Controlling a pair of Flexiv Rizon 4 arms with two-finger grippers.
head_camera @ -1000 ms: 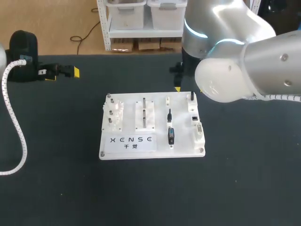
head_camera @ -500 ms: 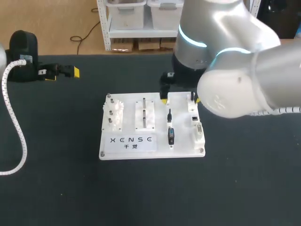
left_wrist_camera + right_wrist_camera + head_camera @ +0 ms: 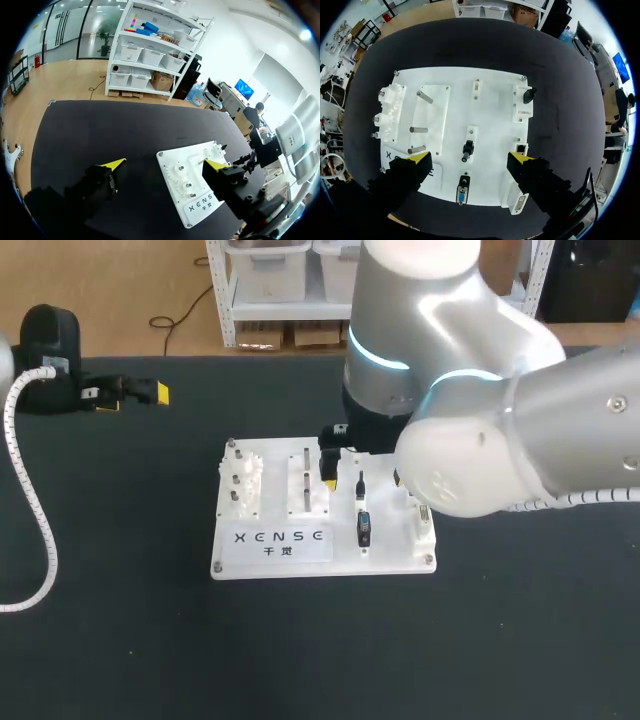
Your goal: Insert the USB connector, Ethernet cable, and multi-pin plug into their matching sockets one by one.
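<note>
Right claw [image 3: 470,159] shifted over white board [image 3: 445,80]; black connectors [image 3: 467,149] upright.

Your work surface is a black table [image 3: 520,640] with a matte, cloth-like top, running wide to both sides of you and back to its far edge. A single white rectangular board [image 3: 275,505] lies flat on it near the middle, square to the table's edges, with bare black surface showing on all four sides and a printed label along the side nearest you. At your left, a white spiral-wrapped cable [image 3: 45,540] curves over the tabletop; whether it rests on the surface cannot be told.
</note>
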